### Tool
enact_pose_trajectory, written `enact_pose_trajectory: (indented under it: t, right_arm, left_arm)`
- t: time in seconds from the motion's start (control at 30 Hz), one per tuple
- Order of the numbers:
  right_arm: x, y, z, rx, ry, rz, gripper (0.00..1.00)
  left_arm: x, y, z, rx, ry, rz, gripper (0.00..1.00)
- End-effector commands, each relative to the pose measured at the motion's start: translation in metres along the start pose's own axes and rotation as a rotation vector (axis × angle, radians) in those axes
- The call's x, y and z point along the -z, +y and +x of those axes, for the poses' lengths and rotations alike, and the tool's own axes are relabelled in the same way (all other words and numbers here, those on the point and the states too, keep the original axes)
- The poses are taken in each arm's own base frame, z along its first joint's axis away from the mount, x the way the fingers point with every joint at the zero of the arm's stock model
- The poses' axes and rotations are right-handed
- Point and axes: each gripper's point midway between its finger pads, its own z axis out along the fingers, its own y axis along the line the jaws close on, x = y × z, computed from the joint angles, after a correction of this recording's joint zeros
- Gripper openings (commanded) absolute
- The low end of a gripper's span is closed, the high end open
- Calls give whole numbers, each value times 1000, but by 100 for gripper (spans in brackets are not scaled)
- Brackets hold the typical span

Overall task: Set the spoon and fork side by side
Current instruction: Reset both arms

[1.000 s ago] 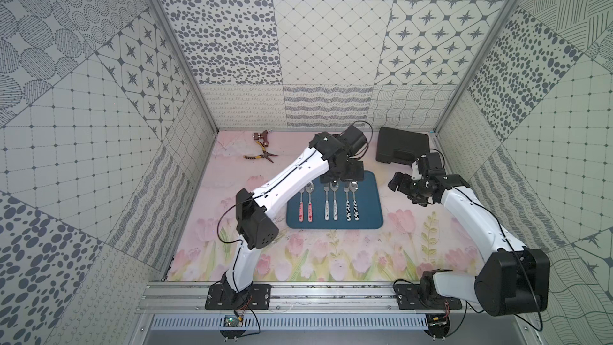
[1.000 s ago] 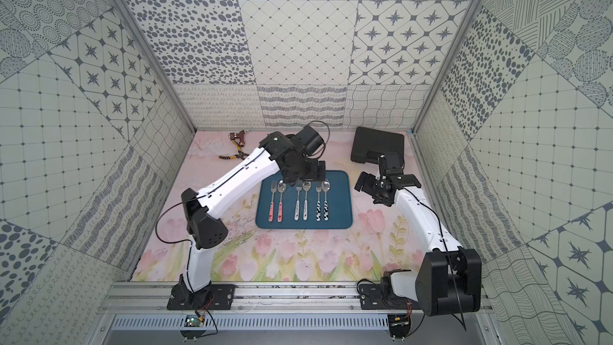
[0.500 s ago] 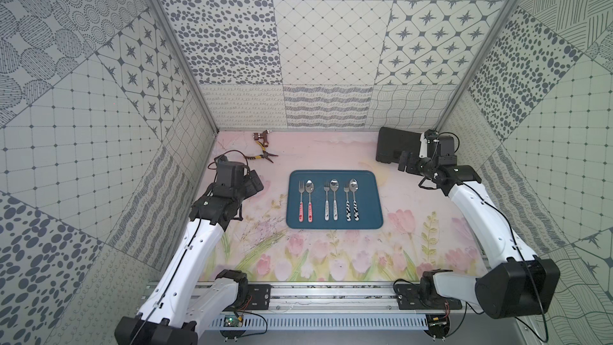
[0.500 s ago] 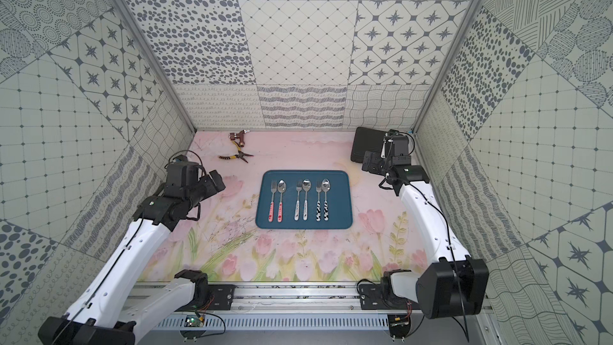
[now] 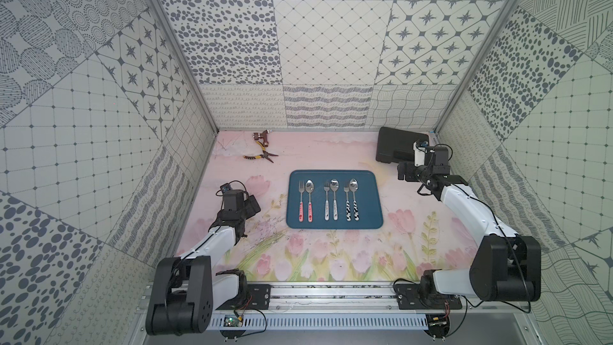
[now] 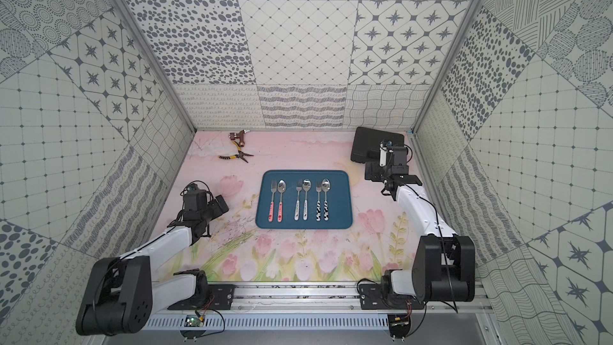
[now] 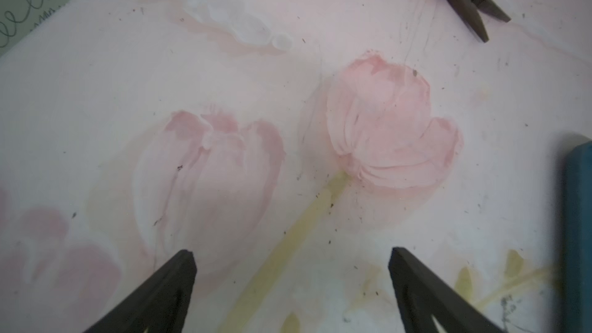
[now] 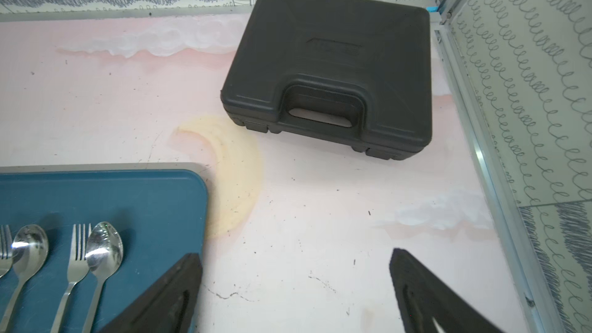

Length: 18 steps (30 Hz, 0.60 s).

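My left gripper (image 5: 256,205) has pulled back to nine o'clock of the tray (image 5: 373,194), jaws wide, empty; right gripper (image 5: 404,172) likewise, now at two o'clock; zebra-handled fork (image 5: 347,205) and spoon (image 5: 354,202) lie side by side on it.

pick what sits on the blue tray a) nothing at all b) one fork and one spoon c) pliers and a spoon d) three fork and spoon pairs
d: the blue tray carries a red-handled pair, a white-handled pair and a black-and-white pair, each a fork beside a spoon; the pliers lie apart from it.
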Motion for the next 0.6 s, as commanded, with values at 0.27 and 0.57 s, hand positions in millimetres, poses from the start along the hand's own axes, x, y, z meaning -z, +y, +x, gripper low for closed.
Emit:
enact_pose_trajectory:
  t: [0.27,0.57]
  right_arm:
    - [-42,-16,20,-162,-264,-84,97]
    - [-33,13,45,-22,-388,-108,97]
  left_arm:
    - [1,-73,-59,-125,-240,347,99]
    - [-4,-82,-58,-200,-288,387,99]
